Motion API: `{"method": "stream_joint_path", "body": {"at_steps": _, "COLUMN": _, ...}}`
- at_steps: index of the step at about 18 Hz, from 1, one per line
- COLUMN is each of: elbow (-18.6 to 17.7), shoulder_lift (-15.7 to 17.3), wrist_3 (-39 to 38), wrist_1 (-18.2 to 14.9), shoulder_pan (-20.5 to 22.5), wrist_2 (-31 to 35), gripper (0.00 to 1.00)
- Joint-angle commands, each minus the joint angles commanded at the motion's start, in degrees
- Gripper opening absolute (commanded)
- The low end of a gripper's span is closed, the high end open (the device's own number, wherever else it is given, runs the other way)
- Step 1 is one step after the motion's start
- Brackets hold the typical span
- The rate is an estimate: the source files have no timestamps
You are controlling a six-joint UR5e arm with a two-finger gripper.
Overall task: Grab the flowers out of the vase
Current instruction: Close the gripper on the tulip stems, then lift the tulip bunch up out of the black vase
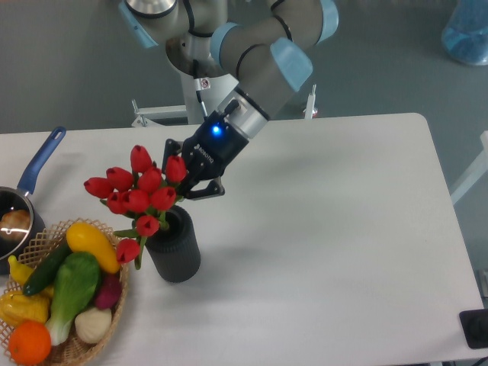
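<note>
The flowers (141, 187), a bunch of bright red tulip buds with green stems, stand in the vase (177, 252), a short dark ribbed cylinder at the front left of the white table. The bunch leans to the left over the vase mouth. My gripper (189, 169) comes down from the upper right and sits at the right side of the bunch, just above the vase mouth. Its dark fingers are closed on the stems beside the rightmost bud. The stems between them are mostly hidden.
A wicker basket (114, 316) of coloured vegetables sits just to the vase's left. A blue-handled pan (42, 156) lies at the left edge. The arm's base stands behind the table's far edge. A blue translucent object (465, 30) is at the top right.
</note>
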Motion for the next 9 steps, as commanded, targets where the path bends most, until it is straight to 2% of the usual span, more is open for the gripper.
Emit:
{"method": "stream_joint_path", "body": {"at_steps": 2, "elbow": 0.96, "shoulder_lift": 0.62, "wrist_3": -1.58, "wrist_1": 0.00, "shoulder_pan": 0.53, "wrist_2": -1.40, "gripper": 0.00}}
{"method": "stream_joint_path", "body": {"at_steps": 9, "elbow": 8.43, "shoulder_lift": 0.71, "wrist_3": -13.09, "wrist_1": -0.09, "shoulder_pan": 2.02, "wrist_2": -4.84, "gripper": 0.00}}
